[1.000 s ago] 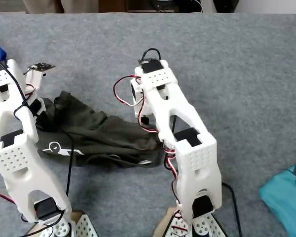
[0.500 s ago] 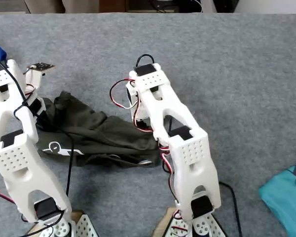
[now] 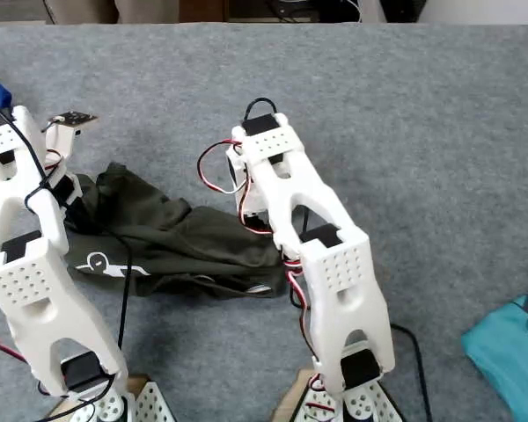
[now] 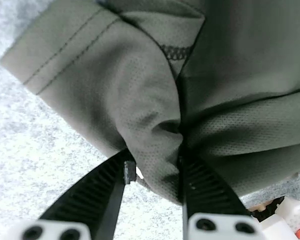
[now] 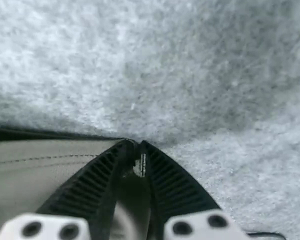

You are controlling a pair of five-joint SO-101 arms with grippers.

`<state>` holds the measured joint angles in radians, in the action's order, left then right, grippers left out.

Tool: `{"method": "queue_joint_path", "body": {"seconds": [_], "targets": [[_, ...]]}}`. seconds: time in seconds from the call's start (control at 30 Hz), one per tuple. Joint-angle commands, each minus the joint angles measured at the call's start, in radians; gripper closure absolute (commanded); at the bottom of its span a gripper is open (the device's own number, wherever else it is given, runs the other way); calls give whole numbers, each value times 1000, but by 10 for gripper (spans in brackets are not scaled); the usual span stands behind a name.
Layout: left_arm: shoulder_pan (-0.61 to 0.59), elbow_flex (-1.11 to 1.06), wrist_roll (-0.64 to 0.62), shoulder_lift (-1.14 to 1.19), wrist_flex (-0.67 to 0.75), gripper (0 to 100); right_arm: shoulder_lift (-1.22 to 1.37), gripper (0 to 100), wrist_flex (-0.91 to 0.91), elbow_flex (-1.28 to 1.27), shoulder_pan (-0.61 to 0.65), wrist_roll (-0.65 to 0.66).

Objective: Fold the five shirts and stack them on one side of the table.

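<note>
Fingers (image 4: 100, 190) of the left gripper (image 4: 155, 160) are parted around a bunched fold of the olive shirt (image 4: 230, 75), just above the grey desk (image 4: 35, 150).

At the shirt's hemmed edge, the right gripper (image 5: 135, 150) is pinched closed.

From above, the shirt lies crumpled between the left arm (image 3: 35, 290) and the right arm (image 3: 308, 220). A teal shirt (image 3: 510, 347) lies well apart.

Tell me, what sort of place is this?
Likely a robotics lab bench: two white arms stand side by side at a grey felt-covered table, handling an olive shirt; a teal shirt lies at the edge.
</note>
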<state>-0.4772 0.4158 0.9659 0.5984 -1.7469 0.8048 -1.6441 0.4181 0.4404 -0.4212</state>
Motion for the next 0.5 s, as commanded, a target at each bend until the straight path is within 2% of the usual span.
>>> {"method": "queue_joint_path", "body": {"seconds": [0.0, 0.13, 0.47], "targets": [[-6, 43, -8, -59, -12, 853, 28, 994, -49, 53, 25, -8], [-6, 43, -8, -59, -12, 853, 28, 994, -132, 240, 24, -72], [-11, 44, -14, -59, -11, 850, 35, 994, -137, 727, -7, -74]]}}
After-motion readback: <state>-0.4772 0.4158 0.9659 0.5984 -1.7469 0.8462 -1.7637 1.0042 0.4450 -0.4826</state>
